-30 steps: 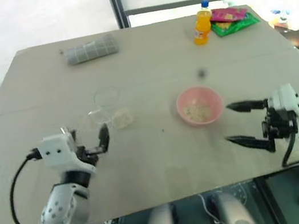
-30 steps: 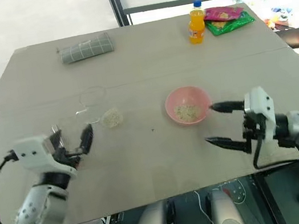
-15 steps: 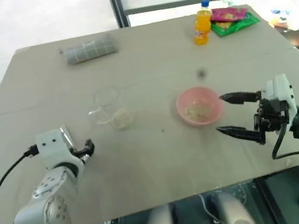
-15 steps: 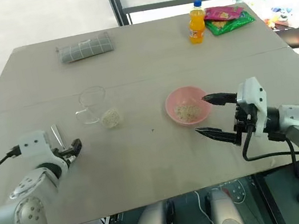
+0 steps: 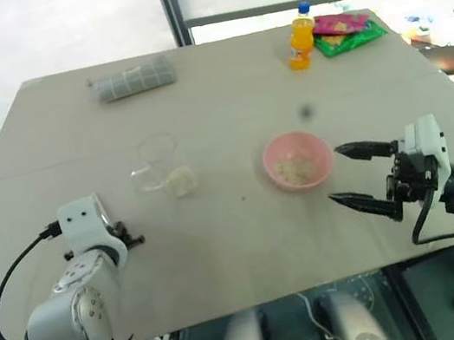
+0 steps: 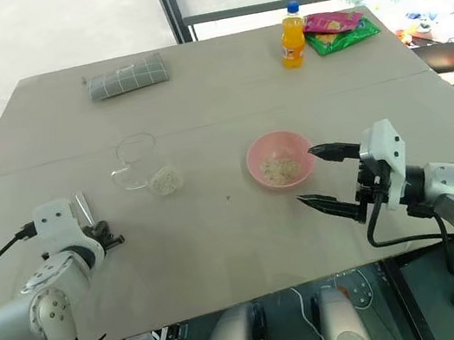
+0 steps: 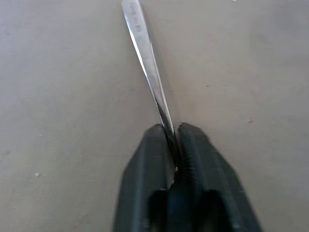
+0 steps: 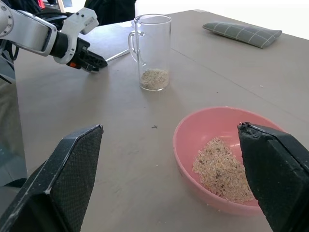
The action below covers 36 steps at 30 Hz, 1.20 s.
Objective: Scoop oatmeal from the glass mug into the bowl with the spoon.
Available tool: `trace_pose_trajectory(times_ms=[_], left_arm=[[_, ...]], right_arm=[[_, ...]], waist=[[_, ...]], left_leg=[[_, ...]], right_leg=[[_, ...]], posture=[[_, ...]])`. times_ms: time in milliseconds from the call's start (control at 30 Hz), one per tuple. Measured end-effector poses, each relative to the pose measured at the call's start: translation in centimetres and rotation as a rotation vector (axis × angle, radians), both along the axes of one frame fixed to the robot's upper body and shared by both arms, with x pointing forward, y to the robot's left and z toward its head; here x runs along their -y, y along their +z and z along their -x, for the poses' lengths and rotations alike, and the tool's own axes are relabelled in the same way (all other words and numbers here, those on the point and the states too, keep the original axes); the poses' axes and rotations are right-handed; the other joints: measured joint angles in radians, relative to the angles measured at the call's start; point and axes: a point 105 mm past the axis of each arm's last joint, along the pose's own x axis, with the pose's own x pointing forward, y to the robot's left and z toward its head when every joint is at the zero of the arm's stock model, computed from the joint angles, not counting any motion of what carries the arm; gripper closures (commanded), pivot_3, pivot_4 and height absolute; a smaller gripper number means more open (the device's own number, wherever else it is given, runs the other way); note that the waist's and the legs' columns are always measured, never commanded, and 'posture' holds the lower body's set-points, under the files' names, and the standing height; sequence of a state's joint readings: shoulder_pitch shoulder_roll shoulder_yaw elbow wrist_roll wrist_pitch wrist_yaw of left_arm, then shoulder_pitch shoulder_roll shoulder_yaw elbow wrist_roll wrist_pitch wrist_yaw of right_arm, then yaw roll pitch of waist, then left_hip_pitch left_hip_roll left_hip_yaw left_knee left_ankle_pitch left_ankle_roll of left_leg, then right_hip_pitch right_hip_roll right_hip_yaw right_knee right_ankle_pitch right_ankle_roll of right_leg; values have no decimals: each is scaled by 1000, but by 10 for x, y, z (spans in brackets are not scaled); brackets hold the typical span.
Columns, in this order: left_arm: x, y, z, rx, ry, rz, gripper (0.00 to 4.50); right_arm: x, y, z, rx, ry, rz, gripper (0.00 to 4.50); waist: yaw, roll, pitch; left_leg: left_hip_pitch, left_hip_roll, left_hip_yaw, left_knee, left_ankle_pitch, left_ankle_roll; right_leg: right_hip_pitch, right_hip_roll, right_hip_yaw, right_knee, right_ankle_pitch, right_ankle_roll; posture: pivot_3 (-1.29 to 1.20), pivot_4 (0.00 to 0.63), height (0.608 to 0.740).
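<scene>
The left gripper (image 7: 175, 145) was clamped on the handle of the spoon (image 7: 147, 63), its two black fingers pinching the thin metal near one end while the rest lay flat on the table (image 5: 225, 109). A grip that close to the oval end left the flat handle end sticking out ahead of the fingers. From that gripper, the glass mug (image 5: 159, 160) stood near at about one o'clock, upright, with a little oatmeal (image 8: 154, 77) in its bottom, close enough for a short reach. The bowl (image 5: 297, 160) sat further out at about two o'clock, well apart from the mug, already holding some flakes. The right gripper (image 5: 360, 173) hovered just beside the bowl at its three o'clock, jaws spread wide and grasping nothing, seemingly placed to steady the bowl when needed.
</scene>
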<state>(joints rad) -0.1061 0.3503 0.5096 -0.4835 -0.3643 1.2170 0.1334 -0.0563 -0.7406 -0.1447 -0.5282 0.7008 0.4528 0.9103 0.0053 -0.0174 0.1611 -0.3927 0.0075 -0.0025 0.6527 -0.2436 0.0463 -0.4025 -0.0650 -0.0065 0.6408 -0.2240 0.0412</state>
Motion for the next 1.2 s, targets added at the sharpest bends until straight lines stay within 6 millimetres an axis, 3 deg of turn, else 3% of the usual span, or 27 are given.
trace_pose_trajectory(times_ms=[200,400,667,800,833,933,1067,1200], left_arm=[[-3,-1,2,26,38,8,4464],[-19,9,1,80,80,-48,4464],[-10,85,-24,436,-23,-127,4464],[18,144,-42,593,-173,-221,4464],[37,172,-45,684,-253,-257,4464],[67,205,-46,804,-384,-291,4464],[106,223,-46,884,-560,-279,4464],[171,217,-36,872,-900,-279,4464]], right_arm=[[4,-3,-4,1,-21,11,0],[7,-5,-8,0,-35,10,0],[10,-5,-15,7,-41,9,0],[10,-3,-19,14,-43,7,0],[9,0,-19,23,-38,7,0],[9,1,-20,28,-34,7,0],[9,4,-24,38,-60,-13,0],[8,21,-40,58,-152,-105,0]], waist=[[0,0,0],[7,-2,1],[12,-8,5],[15,-10,6],[14,-10,6],[11,-10,6],[8,-10,7],[9,-9,8]], left_leg=[[0,0,2,0,0,0],[-5,0,1,1,0,0],[-10,-2,1,2,0,-1],[-17,-2,-3,5,1,-1],[-20,-3,-5,7,1,-2],[-20,-3,-3,7,1,-2],[-20,-4,-3,7,2,-4],[-20,-4,-3,10,2,-4]], right_leg=[[-1,-1,1,0,0,0],[-5,-1,1,0,0,0],[-6,-7,-1,-3,1,0],[-10,-5,-3,-3,1,0],[-11,-5,-5,-3,3,4],[-11,-5,-5,-4,3,4],[-11,-5,-5,-3,3,5],[-11,-3,-4,-1,3,5]], posture=[[0,150,740],[0,150,740],[0,150,740],[0,150,740],[0,150,740],[0,150,740],[0,150,740],[0,150,740]])
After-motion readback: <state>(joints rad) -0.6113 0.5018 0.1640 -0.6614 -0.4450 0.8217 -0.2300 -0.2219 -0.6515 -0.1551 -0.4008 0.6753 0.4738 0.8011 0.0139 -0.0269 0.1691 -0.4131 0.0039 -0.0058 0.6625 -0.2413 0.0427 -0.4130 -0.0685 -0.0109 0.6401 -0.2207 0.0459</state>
